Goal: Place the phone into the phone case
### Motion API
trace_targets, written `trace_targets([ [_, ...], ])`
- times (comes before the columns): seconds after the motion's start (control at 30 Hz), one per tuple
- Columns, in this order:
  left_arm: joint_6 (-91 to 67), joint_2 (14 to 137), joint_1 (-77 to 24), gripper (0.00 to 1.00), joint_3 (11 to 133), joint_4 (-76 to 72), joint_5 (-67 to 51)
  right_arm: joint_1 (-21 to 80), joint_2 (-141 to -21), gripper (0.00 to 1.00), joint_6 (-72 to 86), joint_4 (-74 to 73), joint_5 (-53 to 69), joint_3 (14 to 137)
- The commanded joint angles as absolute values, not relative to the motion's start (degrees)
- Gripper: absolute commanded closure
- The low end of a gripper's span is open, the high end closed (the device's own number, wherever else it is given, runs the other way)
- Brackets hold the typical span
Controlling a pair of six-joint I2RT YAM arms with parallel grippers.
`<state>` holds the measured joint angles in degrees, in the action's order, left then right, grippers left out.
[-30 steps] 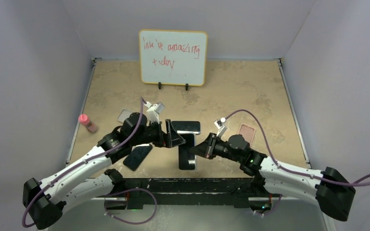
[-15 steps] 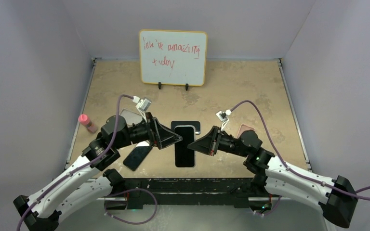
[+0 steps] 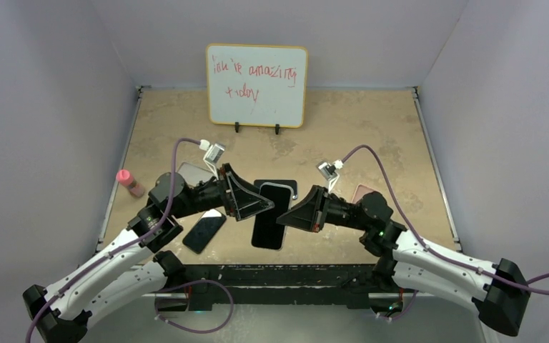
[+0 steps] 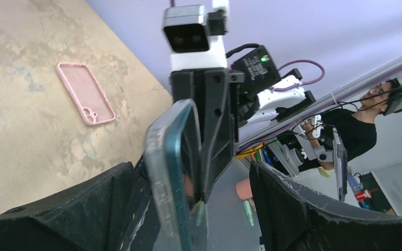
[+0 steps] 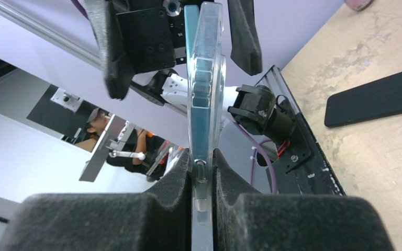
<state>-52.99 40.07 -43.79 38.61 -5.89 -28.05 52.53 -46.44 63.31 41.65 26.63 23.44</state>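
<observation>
- Half a second ago the phone (image 3: 268, 218) ran straight from near to far. Now its near end has swung slightly left, and both arms have barely shifted.
- The whiteboard (image 3: 257, 86) carries red handwriting. "amazing" is plain, and the whole seems to read "you're amazing today".
- The phone is held above the surface (image 3: 372, 136), midway between the arms, dark face up. Its long axis runs near to far, slanted a little.
- The right claw (image 5: 203, 157) is clenched on the phone's edge, with the clear phone case (image 5: 213, 78) pressed against it.
- The left claw (image 3: 263, 207) is spread wide and straddles the phone.
- A pink case (image 4: 86, 94) and a dark handset (image 5: 379, 97) lie flat on the surface.
</observation>
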Motion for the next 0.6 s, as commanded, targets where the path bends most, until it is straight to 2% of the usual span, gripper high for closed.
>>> trace_targets([
  [0.0,-52.2,39.2,-43.9,0.17,42.1,-1.6,-27.0,52.7,-40.9,1.00,60.1,38.3,21.1,26.6],
  [0.13,-50.3,36.6,-43.9,0.16,43.1,4.2,-22.7,52.7,-39.5,1.00,59.1,37.6,20.8,26.0],
  [0.37,-55.2,36.8,-43.9,0.18,40.5,-8.1,-27.8,52.7,-43.0,1.00,60.2,47.2,30.8,27.6],
  [0.57,-56.1,37.6,-43.9,0.19,38.8,-10.0,-28.6,52.7,-44.0,1.00,60.7,50.2,33.7,28.1],
])
